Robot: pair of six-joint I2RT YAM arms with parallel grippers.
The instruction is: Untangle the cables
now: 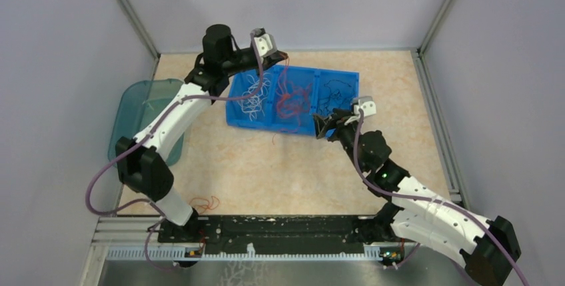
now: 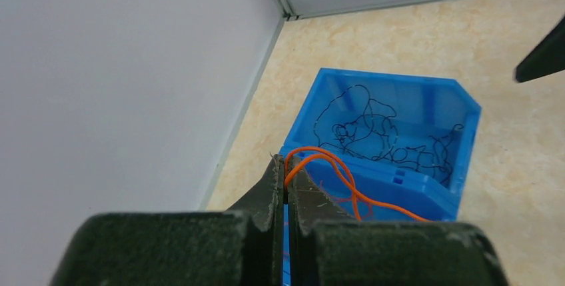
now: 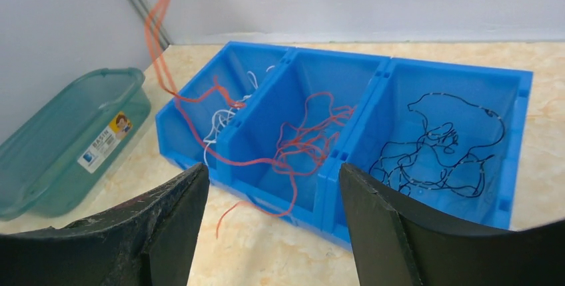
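Observation:
A blue three-part bin (image 1: 346, 76) holds the cables: white ones (image 1: 253, 96) on the left, red-orange ones (image 1: 294, 99) in the middle, black ones (image 1: 336, 96) on the right. My left gripper (image 2: 286, 166) is shut on a red-orange cable (image 2: 333, 166), above the bin's far edge. That strand (image 3: 156, 39) runs down over the middle compartment into the red pile (image 3: 306, 139). My right gripper (image 3: 273, 167) stands open with nothing between its fingers, just off the bin's near wall (image 3: 406, 229). One red end (image 3: 226, 216) hangs over that wall onto the table.
A teal see-through tub (image 1: 136, 109) lies at the table's left edge beside the left arm. A loose red-orange strand (image 1: 205, 202) lies near the left arm's base. Walls and metal rails close in the table on three sides.

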